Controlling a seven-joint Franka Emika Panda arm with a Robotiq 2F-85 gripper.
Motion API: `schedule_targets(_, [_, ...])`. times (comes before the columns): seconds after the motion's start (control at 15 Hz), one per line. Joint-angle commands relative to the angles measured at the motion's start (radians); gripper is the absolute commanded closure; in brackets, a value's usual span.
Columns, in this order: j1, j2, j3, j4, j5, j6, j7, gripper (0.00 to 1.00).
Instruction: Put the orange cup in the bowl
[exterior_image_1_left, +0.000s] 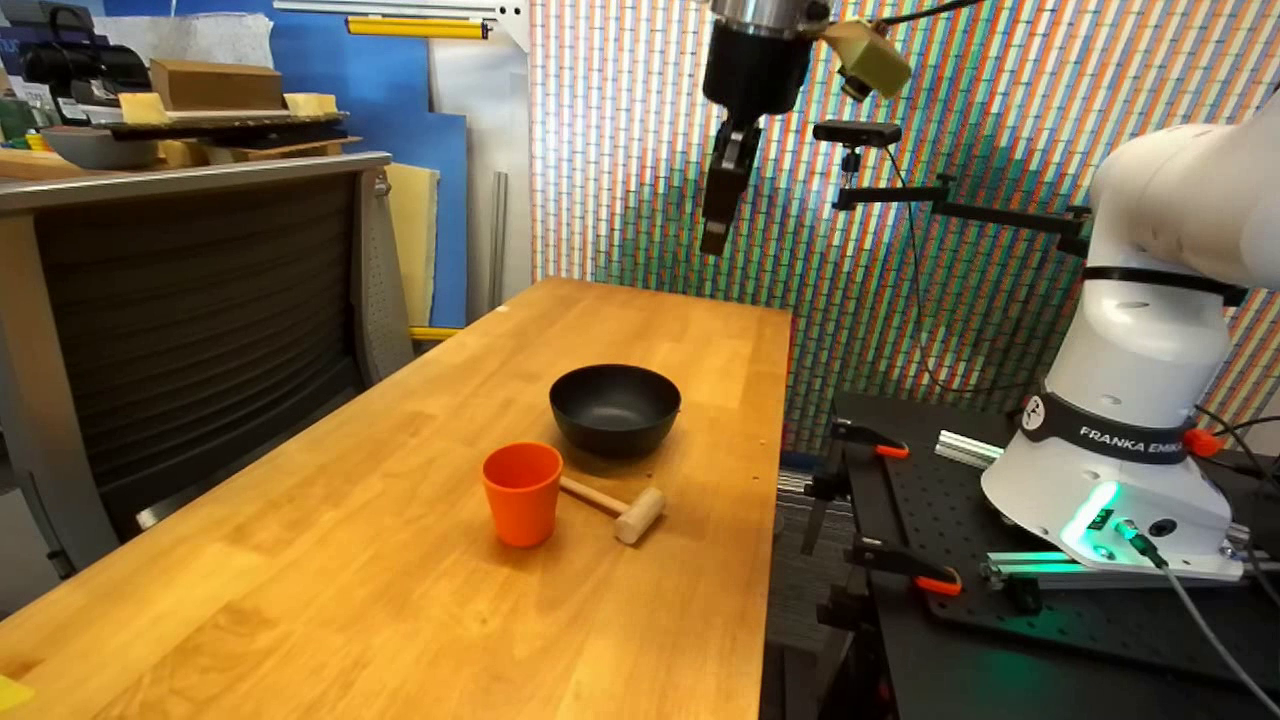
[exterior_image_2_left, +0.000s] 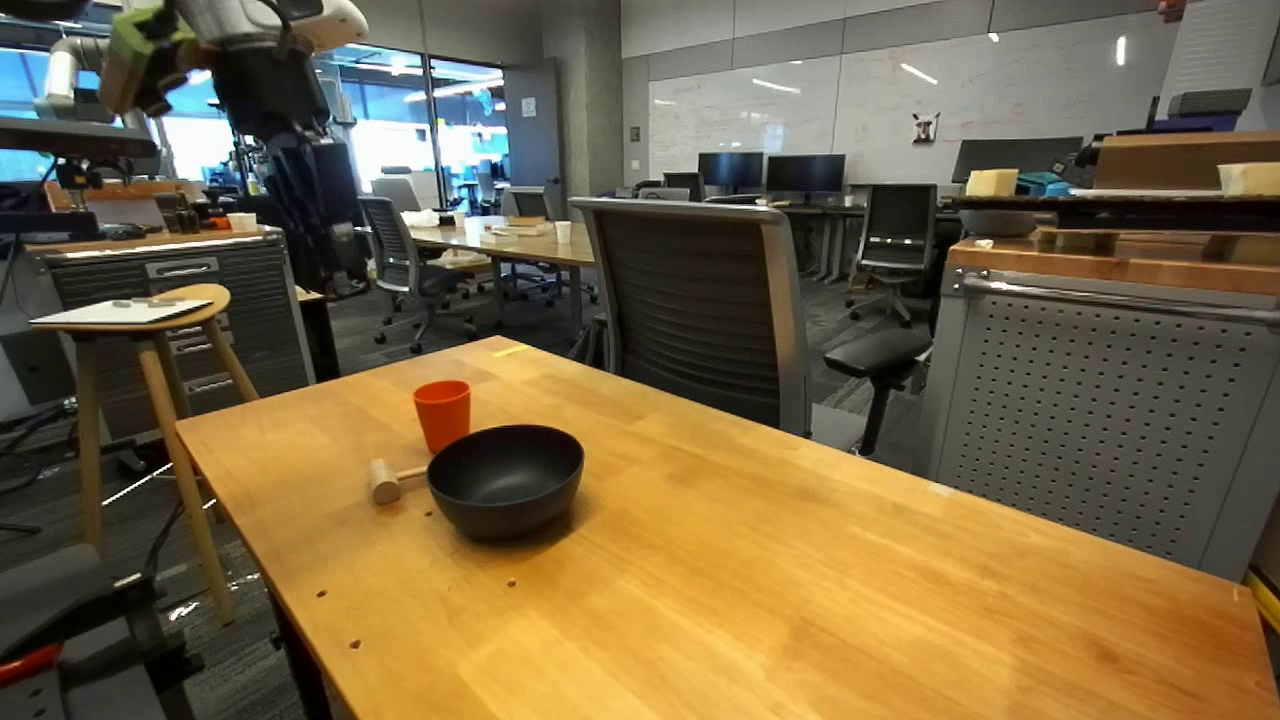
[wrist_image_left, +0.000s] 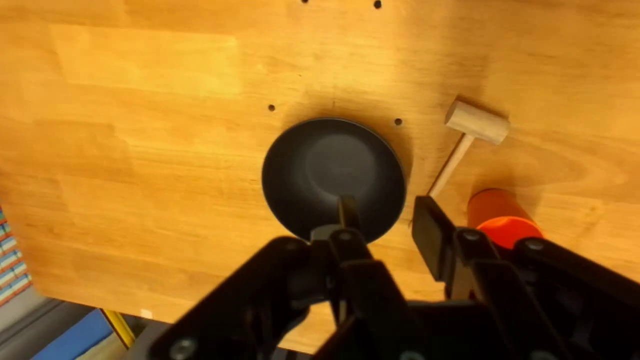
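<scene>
1. Nearest in the wrist view: fingers (wrist_image_left: 431, 242), spread apart; bowl (wrist_image_left: 334, 170) and table (wrist_image_left: 150, 200) visible through the gap.
2. Below: orange cup (wrist_image_left: 496, 210), partly hidden by the fingers. Both exterior views: upright on the table, outside the bowl and near it.
3. Wooden mallet (wrist_image_left: 474, 124) lying on the table, handle reaching between cup and bowl.
4. Bowl: matte black, round, opening up, one finger overlapping part of its rim in the wrist view.
5. Past the table, in an exterior view: striped panel (exterior_image_1_left: 630, 130).
</scene>
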Motion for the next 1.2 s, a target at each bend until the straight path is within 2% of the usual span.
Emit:
schedule_targets(0.0, [0.0,0.163,0.045,0.049,-0.066,0.128,0.113,0.96])
schedule_targets(0.07, [-0.008,0.202,0.057,0.06,-0.097,0.153,0.146,1.0])
schedule_targets(0.33, [-0.007,0.344,0.059,0.118,-0.239,0.197,0.27,1.0])
schedule_targets(0.53, [0.021,0.47,0.037,0.18,-0.334,0.203,0.349,1.0])
schedule_targets(0.6, [0.034,0.513,0.03,0.203,-0.376,0.206,0.383,0.74])
schedule_targets(0.67, [0.051,0.556,0.017,0.227,-0.401,0.205,0.4,0.73])
schedule_targets(1.13, [0.218,0.824,-0.097,0.41,-0.515,0.207,0.495,0.21])
